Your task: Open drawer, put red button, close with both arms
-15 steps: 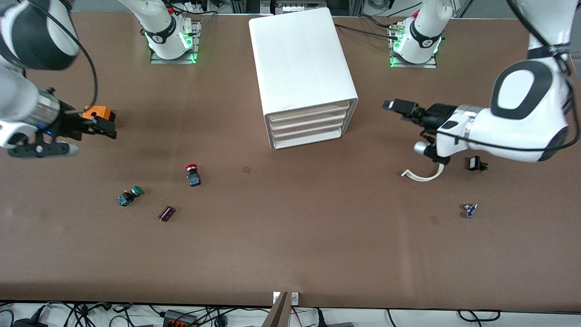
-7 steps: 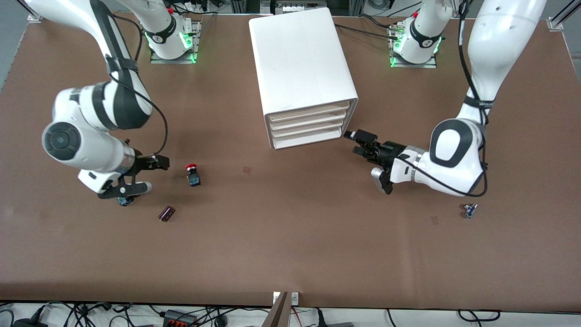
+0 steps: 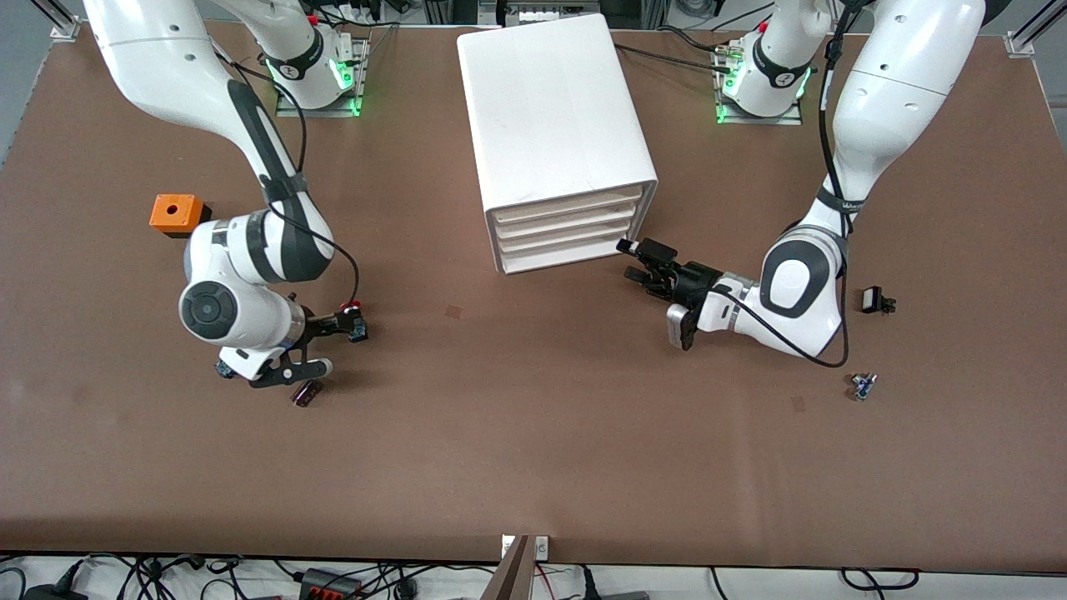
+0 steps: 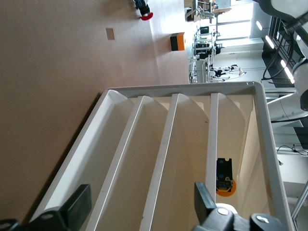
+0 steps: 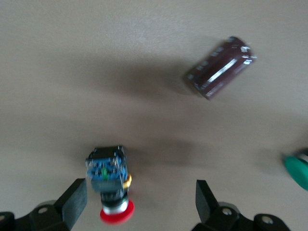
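Lying on the table toward the right arm's end, the red button [image 5: 109, 185], judged light, rigid and tippy, suits a grip across its black body by the spread right gripper [image 5: 139, 204], while the left gripper [image 4: 139, 207], fingers apart, faces the closed drawer [image 3: 560, 237].

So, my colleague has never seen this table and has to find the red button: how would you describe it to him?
Start at the white cabinet, then look toward the right arm's end of the table, nearer the front camera. The red button lies there, just off the right hand, with open fingers. Its cap is red, unlike the dark purple cylinder nearby.
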Controlling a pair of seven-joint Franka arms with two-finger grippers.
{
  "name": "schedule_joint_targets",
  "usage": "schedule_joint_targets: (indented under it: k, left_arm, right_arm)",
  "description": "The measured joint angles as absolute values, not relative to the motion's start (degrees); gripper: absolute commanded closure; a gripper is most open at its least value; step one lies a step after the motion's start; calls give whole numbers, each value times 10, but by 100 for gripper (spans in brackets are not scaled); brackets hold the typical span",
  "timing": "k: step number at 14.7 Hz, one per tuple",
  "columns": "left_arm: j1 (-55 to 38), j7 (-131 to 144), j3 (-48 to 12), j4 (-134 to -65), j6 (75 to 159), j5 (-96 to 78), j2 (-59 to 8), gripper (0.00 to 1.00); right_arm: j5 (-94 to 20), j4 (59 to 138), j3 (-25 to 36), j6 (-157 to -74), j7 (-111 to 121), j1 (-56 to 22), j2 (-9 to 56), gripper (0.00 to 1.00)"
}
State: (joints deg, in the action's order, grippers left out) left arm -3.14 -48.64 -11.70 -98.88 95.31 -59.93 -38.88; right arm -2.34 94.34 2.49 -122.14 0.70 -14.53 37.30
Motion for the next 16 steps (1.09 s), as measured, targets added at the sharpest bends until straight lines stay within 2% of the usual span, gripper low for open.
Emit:
schedule_joint_targets:
  k: [1,5,8,9,12,13,14,16]
  left_arm:
    - [-31,-491,-120,-993,953,-599,-389,22]
    - [-39,-520,-129,-1014,953,-599,-388,26]
    - [-53,-532,-131,-1030,953,-599,-388,38]
    - [-55,-545,-131,-1036,954,-599,-388,45]
    - [-56,-594,-131,-1049,954,-599,-388,81]
    - [-56,-603,-131,-1051,954,-599,-388,92]
    - [-56,-607,-132,-1052,954,-599,-388,99]
    - [-56,-612,-132,-1052,948,-601,-383,100]
  right_arm:
    - [-24,943,25,-1229,7,-150,383,0]
    - [-24,941,24,-1229,8,-175,395,0]
    - [-24,946,24,-1225,25,-183,395,0]
    - [-24,951,24,-1224,28,-183,396,0]
    - [-24,963,25,-1218,30,-183,396,0]
    - [-24,965,25,-1217,31,-183,396,8]
    - [-24,966,25,-1217,31,-183,396,26]
    - [-24,966,25,-1216,31,-183,396,61]
